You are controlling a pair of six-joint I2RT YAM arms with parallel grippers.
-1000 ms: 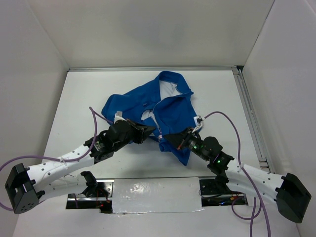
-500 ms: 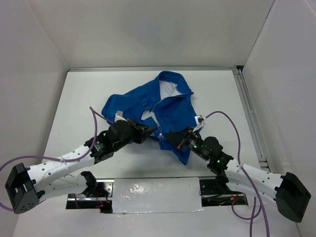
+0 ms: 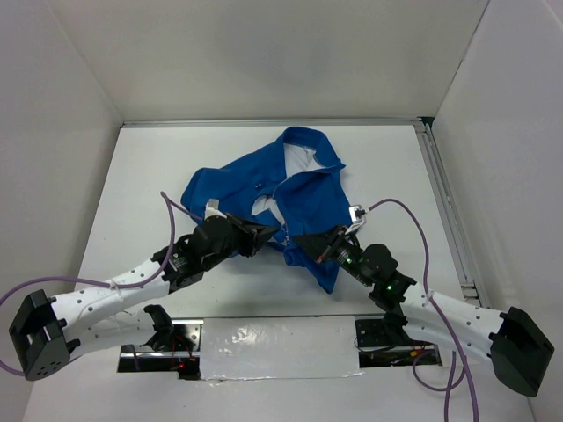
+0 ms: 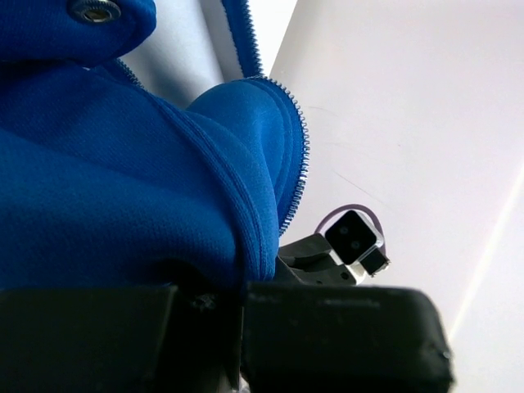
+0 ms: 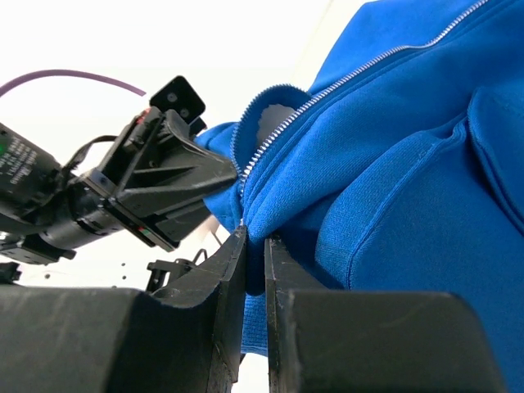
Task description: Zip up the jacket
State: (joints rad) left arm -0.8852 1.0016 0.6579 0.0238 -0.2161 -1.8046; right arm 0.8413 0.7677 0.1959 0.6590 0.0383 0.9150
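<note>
Over the last second we see almost no change. The right gripper (image 3: pixel 301 243) has crept a touch toward the right of the overhead frame, and the left gripper (image 3: pixel 266 235) sits where it was. The jacket (image 3: pixel 295 189) lies crumpled at the middle of the table (image 3: pixel 141 193), collar toward the top of the frame and front still open. Both grippers meet at its lower hem. The left fingers are closed tight on a fold of blue fabric beside the zipper teeth (image 4: pixel 300 164). The right fingers (image 5: pixel 233 270) stand at a narrow slit, pinching the other front edge. We judge the two zipper ends are still being lined up and no teeth are joined yet. The bunched hem hides the zipper's bottom end, so we cannot tell where the slider is. The grippers crowd each other, leaving little room to work. A purple cable (image 3: pixel 406 218) arcs at centre right, well apart from the rail (image 3: pixel 444 202) along the right edge.
</note>
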